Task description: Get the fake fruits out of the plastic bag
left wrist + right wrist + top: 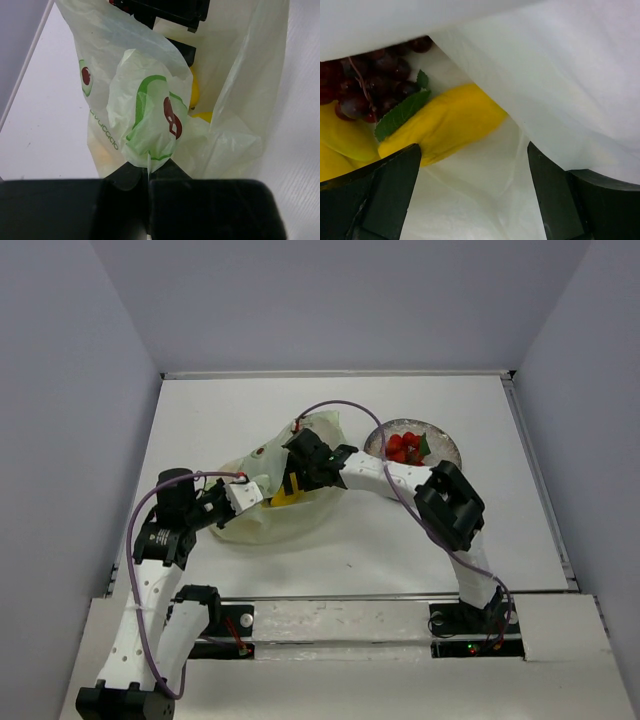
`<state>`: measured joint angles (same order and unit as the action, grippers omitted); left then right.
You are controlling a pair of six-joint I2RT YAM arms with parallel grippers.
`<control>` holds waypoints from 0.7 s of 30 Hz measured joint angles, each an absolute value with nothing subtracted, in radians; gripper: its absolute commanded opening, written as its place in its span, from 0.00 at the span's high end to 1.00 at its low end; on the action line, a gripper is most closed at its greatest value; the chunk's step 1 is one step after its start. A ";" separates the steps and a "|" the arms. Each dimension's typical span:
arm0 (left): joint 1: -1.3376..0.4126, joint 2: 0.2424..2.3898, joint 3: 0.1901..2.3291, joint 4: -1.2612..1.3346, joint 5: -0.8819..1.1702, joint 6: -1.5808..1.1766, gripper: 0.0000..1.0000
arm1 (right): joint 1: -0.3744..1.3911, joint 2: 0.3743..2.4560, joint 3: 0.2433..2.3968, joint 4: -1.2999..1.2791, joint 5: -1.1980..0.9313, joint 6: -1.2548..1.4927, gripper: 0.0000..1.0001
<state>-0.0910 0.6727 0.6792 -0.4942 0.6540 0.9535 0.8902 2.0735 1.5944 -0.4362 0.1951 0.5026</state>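
The pale yellow-green plastic bag (268, 520) lies at the table's middle left. My left gripper (254, 496) is shut on a bunched fold of the bag (148, 150) at its near edge. My right gripper (296, 476) is open and reaches into the bag's mouth. In the right wrist view its fingers (385, 192) stand wide apart just short of a yellow banana-like fruit (445, 125). Behind that fruit lie the dark purple grapes (375, 82) with a green leaf, and more yellow fruit (342, 140) at the left. The red berry cluster (405, 448) lies on the plate.
The grey speckled round plate (452, 448) stands to the right of the bag, behind my right arm's elbow. Grey walls close in the table at the back and both sides. A raised edge runs along the table's right side.
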 measured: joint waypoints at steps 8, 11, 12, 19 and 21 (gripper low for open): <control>-0.092 0.672 0.679 -0.477 0.643 0.921 0.91 | 0.895 2.136 1.674 -0.420 0.178 0.501 0.53; -0.092 0.672 0.679 -0.466 0.634 0.909 0.91 | 0.902 2.138 1.677 -0.411 0.184 0.490 0.71; -0.093 0.672 0.679 -0.462 0.631 0.907 0.91 | 0.905 2.138 1.676 -0.408 0.188 0.486 0.81; -0.093 0.672 0.679 -0.415 0.582 0.844 0.93 | 0.911 2.150 1.668 -0.474 0.210 0.444 0.99; -0.093 0.678 0.679 -0.377 0.533 0.776 0.97 | 0.910 2.147 1.668 -0.492 0.210 0.422 0.99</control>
